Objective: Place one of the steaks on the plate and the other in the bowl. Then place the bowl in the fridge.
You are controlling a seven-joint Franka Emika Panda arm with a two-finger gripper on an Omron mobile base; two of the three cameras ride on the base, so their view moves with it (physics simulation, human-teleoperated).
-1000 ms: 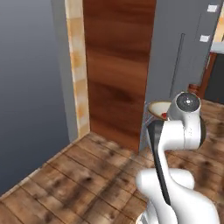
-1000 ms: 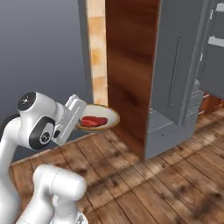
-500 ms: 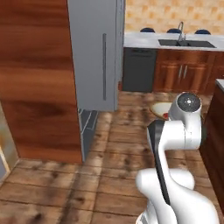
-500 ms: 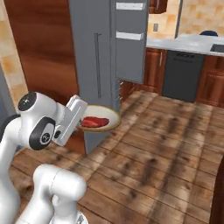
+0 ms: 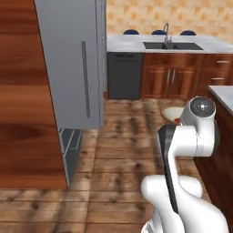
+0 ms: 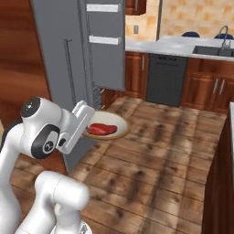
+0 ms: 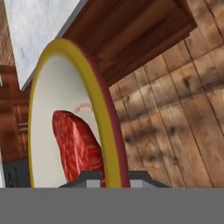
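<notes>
My gripper [image 6: 90, 131] is shut on the near rim of the bowl [image 6: 111, 124], a shallow tan-rimmed dish with a cream inside, carried level over the wooden floor. A deep red steak [image 6: 102, 129] lies in it. In the hand view the bowl [image 7: 109, 131] stands edge-on right in front of the gripper [image 7: 112, 178], with the steak [image 7: 76, 144] against its white inside. In the left base view the bowl [image 5: 173, 113] peeks out behind my arm. The grey fridge [image 6: 57, 55] stands to the left, its door [image 6: 107, 43] swung open with white bins; its bar handle [image 5: 84, 79] faces me.
A dark wood panel [image 5: 22, 104] flanks the fridge on the left. A counter with sink [image 5: 170, 44], a black dishwasher [image 5: 124, 75] and wooden cabinets [image 5: 170, 81] line the far wall. An island counter corner [image 5: 224, 96] is close on my right.
The whole picture has swung as the base turned: the wood panel slid left, and the fridge, its open door and the far counter came into view. The bowl stays in my grip.
</notes>
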